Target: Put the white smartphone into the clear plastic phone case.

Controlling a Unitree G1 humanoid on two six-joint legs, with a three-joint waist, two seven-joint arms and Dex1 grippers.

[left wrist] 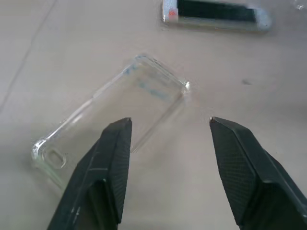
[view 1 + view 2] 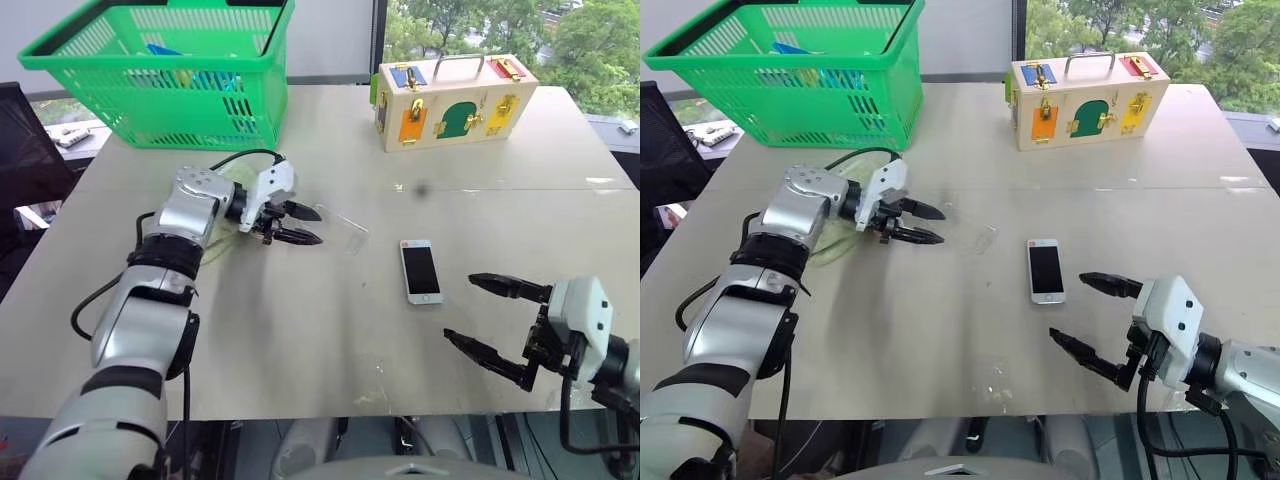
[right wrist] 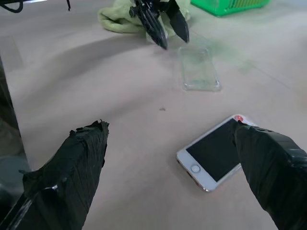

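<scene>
The white smartphone [image 2: 420, 270] lies flat on the table, screen up, with its reddish mark at the far end. To its left lies the clear plastic phone case [image 2: 350, 232], empty and flat on the table. My left gripper [image 2: 320, 226] hovers just left of the case with its fingers open and nothing between them. In the left wrist view the case [image 1: 115, 115] sits just ahead of the fingertips, partly behind one finger [image 1: 112, 158]. My right gripper [image 2: 460, 308] stands wide open, near the front edge and right of the phone [image 3: 216, 153], holding nothing.
A green plastic basket [image 2: 170, 60] stands at the back left and a wooden latch box [image 2: 455, 100] at the back right. A light green cloth [image 3: 120, 19] lies under my left wrist. The table's front edge [image 2: 350, 405] runs close below my right gripper.
</scene>
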